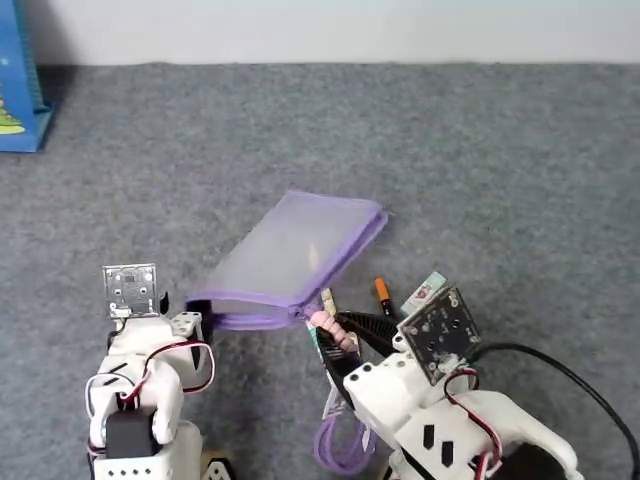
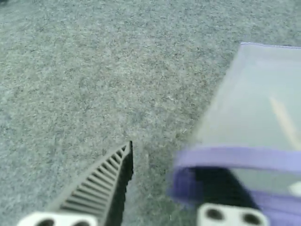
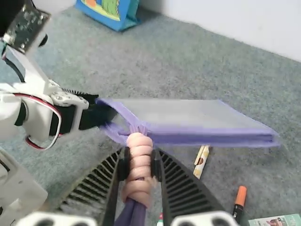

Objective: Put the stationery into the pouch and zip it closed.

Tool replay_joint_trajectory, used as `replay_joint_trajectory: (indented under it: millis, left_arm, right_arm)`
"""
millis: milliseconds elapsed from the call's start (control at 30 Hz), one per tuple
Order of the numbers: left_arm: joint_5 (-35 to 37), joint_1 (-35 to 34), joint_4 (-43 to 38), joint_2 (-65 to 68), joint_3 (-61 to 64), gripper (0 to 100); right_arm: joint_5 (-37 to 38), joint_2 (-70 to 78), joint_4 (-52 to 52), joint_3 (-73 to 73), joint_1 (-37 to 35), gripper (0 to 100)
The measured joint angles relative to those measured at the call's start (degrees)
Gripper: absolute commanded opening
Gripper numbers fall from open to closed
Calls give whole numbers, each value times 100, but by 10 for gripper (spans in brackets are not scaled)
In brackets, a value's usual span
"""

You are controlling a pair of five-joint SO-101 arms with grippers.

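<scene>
Pouch [image 1: 300,250]: purple, see-through, held up over grey carpet [image 1: 500,150] at mid-table, its open mouth toward the arms.

Left claw [image 1: 198,315]: at the mouth's left corner. Released, jaws spread; the black finger [image 2: 216,183] sits inside the mouth under the purple rim, and the ribbed finger [image 2: 110,176] is out over bare carpet, apart from the pouch.

Right claw [image 3: 139,157]: at the mouth's right corner, clenched on a pink braided cord [image 3: 139,143] joined to the pouch's edge. A purple strap [image 1: 340,445] loops down beneath it.

Stationery outside the pouch:
- Small tan stick [image 3: 202,161], just beside the pouch's near edge.
- Orange-capped marker [image 1: 383,294], near the right claw.
- Teal-edged card [image 1: 425,290], beside the marker.

Blue box [image 1: 20,90]: at the far left edge.
</scene>
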Motion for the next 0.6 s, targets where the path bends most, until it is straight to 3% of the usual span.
replay_joint_trajectory:
  millis: [233, 467, 600]
  left_arm:
    - [-378, 18, -62, -35, -26, 11]
    - [-378, -220, -53, 18, -70, 11]
    - [-378, -527, 176, 18, -448, 11]
  right_arm:
    - [-9, 26, 0, 9, 0, 16]
    - [-9, -70, 255, -35, 202, 259]
    - [-9, -70, 281, -9, 809, 271]
